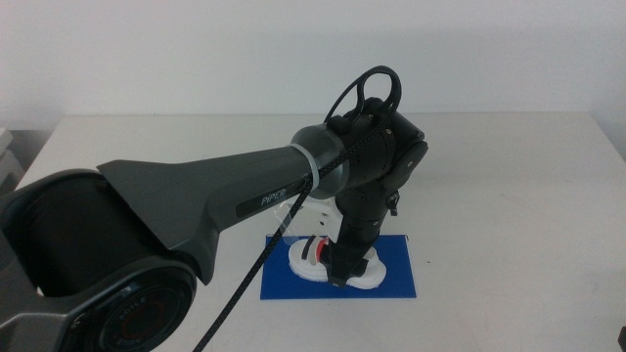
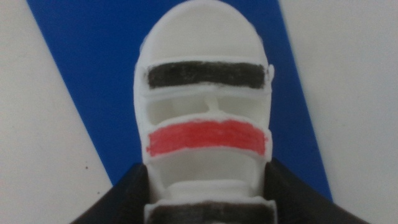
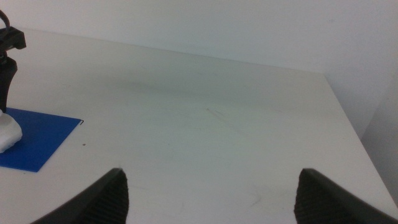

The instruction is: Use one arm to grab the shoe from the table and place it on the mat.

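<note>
The white shoe with black and red stripes lies on the dark blue mat near the table's front middle. My left gripper reaches down from the left arm and is shut on the shoe, its dark jaws pressed against both sides. The left wrist view shows the shoe from above between the left gripper jaws, with the mat beneath. My right gripper waits off to the right, open and holding nothing; its view catches the mat and a bit of the shoe.
The white table stretches around the mat on all sides. The left arm's bulky body and its black cable cover much of the table's left and middle. A pale wall stands behind the far edge.
</note>
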`<state>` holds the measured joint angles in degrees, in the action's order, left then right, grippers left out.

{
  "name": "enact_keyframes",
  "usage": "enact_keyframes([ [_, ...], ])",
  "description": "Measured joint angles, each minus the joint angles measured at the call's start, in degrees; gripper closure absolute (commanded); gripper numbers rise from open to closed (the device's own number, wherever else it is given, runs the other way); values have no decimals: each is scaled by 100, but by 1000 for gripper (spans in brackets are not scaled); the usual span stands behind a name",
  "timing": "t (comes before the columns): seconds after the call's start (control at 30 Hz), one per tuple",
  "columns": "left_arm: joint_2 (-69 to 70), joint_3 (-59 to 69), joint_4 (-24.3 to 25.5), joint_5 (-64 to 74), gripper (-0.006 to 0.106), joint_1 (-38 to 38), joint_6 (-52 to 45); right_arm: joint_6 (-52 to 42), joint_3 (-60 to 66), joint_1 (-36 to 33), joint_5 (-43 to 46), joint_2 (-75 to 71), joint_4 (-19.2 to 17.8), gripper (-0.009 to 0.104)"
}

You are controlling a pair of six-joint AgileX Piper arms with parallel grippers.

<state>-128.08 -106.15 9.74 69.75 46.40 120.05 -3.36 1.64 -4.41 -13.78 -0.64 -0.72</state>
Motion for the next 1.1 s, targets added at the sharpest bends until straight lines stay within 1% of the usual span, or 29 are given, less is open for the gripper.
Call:
enact_keyframes([
  [0.1, -4, 0, -27, 0, 101, 0, 0, 0, 0, 0, 0, 0, 0, 17],
  [0.13, -4, 0, -39, 0, 98, 0, 0, 0, 0, 0, 0, 0, 0, 17],
  [0.17, -4, 0, -39, 0, 38, 0, 0, 0, 0, 0, 0, 0, 0, 17],
  [0.23, -4, 0, -39, 0, 26, 0, 0, 0, 0, 0, 0, 0, 0, 17],
  [0.3, -4, 0, -39, 0, 20, 0, 0, 0, 0, 0, 0, 0, 0, 17],
  [0.37, -4, 0, -39, 0, 15, 0, 0, 0, 0, 0, 0, 0, 0, 17],
  [0.43, -4, 0, -39, 0, 14, 0, 0, 0, 0, 0, 0, 0, 0, 17],
  [0.7, 179, 0, -87, 0, 14, 0, 0, 0, 0, 0, 0, 0, 0, 17],
  [0.97, 923, 0, -87, 12, 14, 0, 0, 0, 0, 0, 0, 0, 0, 17],
  [1.1, 1389, -14, 10, 32, 14, 0, 0, 0, 0, 0, 0, 0, 0, 17],
])
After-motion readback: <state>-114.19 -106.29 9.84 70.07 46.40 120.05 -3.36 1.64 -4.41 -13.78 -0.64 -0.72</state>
